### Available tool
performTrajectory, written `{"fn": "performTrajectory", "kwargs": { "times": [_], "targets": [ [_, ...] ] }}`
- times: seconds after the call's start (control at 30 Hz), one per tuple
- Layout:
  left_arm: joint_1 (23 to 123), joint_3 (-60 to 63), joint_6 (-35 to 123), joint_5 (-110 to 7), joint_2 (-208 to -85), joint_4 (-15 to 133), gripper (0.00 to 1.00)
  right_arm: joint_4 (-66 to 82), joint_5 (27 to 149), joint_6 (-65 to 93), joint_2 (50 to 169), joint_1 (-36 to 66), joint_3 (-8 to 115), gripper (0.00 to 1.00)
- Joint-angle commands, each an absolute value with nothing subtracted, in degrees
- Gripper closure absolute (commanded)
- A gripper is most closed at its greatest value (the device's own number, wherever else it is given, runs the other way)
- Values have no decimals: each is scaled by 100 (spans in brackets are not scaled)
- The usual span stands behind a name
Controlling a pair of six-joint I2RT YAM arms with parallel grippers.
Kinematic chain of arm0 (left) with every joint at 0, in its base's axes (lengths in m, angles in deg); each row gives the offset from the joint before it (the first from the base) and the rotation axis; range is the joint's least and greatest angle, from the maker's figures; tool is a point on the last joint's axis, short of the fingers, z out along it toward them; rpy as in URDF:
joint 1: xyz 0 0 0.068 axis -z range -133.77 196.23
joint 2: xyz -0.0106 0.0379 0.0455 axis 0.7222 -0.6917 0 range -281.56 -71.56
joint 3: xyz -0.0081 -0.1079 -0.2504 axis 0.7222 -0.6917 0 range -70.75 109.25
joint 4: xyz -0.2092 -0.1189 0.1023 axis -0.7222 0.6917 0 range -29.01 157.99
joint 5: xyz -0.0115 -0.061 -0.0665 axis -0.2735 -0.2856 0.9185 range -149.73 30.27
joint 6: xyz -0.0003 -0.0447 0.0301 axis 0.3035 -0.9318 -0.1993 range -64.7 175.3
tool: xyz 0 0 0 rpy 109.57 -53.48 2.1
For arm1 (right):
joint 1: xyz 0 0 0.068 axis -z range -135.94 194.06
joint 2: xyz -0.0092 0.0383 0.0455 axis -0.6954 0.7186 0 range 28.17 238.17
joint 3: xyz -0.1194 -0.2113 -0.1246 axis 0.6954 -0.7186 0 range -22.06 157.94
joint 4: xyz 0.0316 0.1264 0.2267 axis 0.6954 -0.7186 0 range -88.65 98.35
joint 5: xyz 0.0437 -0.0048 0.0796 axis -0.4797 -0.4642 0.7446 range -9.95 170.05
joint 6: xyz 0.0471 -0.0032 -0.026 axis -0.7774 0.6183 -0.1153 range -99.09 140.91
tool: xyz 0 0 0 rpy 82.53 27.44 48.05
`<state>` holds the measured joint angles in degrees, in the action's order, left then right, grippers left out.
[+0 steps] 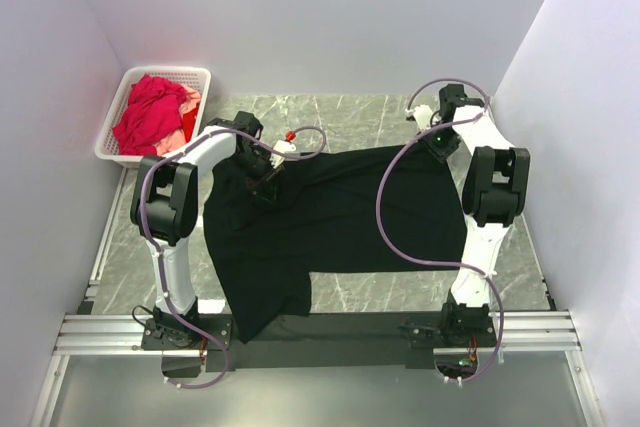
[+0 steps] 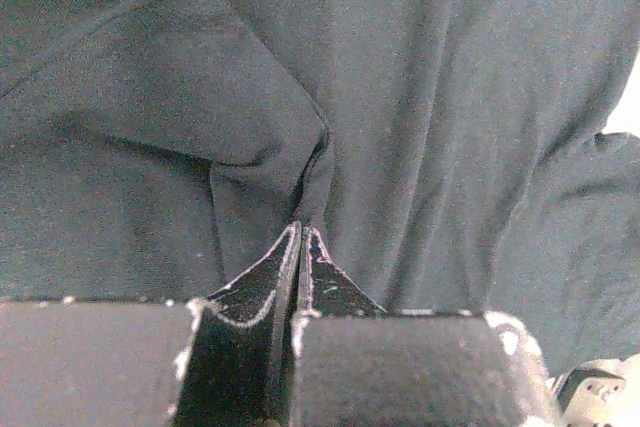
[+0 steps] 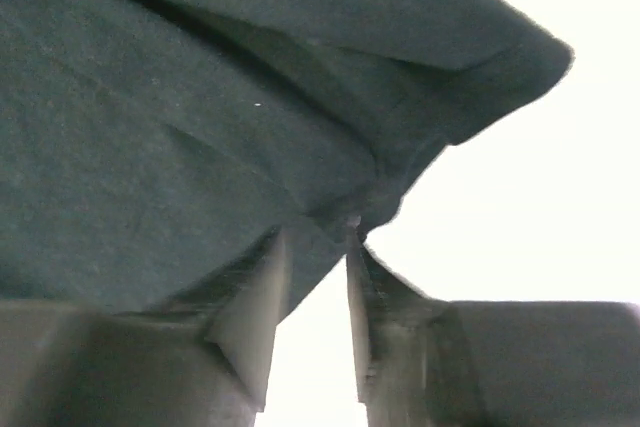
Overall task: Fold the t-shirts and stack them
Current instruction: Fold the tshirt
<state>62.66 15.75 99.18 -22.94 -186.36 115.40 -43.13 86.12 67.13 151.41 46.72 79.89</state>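
Observation:
A large black t-shirt [image 1: 340, 217] lies spread across the marble table, one part hanging over the near edge. My left gripper [image 1: 268, 185] rests on its upper left part. In the left wrist view that gripper [image 2: 302, 229] is shut, pinching a raised fold of the black t-shirt [image 2: 420, 97]. My right gripper [image 1: 437, 143] is at the shirt's far right corner. Seen from the right wrist, this gripper [image 3: 315, 237] has its jaws apart, and the edge of the black t-shirt [image 3: 200, 97] reaches in between the fingertips, bunched against the right fingertip [image 3: 352, 247].
A white lattice basket [image 1: 165, 71] stands at the far left corner. It holds a crumpled crimson t-shirt [image 1: 148, 117] and a salmon pink one [image 1: 190, 107]. White walls enclose the table on three sides. A metal rail runs along the near edge.

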Motion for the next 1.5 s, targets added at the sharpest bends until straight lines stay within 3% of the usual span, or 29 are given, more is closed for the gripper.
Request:
{"fn": "performTrajectory", "kwargs": {
  "times": [0.0, 0.03, 0.13, 0.6, 0.67, 0.73, 0.83, 1.17, 1.47],
  "targets": [
    [6258, 1828, 9969, -2141, -18555, 11609, 96, -4157, 8682, 6618, 14883, 4714, 8347, 59],
    [6258, 1828, 9977, -2141, -18538, 11609, 96, -4253, 8691, 6574, 14954, 4722, 8454, 51],
    [6258, 1828, 9986, -2159, -18529, 11609, 95, -4463, 8691, 6539, 15296, 4731, 8849, 49],
    [6258, 1977, 9968, -2185, -18652, 11653, 94, -5027, 8761, 6785, 15737, 4723, 9044, 54],
    [6258, 1986, 9968, -2194, -18652, 11653, 95, -5053, 8770, 6802, 15737, 4723, 9044, 61],
    [6258, 1969, 9951, -2212, -18634, 11627, 95, -5080, 8770, 6811, 15737, 4723, 9052, 81],
    [6258, 1943, 9951, -2212, -18564, 11644, 96, -5071, 8752, 6899, 15640, 4740, 8982, 100],
    [6258, 1424, 10170, -2413, -18186, 11627, 99, -3631, 8454, 7452, 14261, 4767, 6858, 100],
    [6258, 1160, 10171, -2510, -18265, 11390, 99, -2707, 8014, 7848, 13856, 4801, 5871, 100]
  ]
}}
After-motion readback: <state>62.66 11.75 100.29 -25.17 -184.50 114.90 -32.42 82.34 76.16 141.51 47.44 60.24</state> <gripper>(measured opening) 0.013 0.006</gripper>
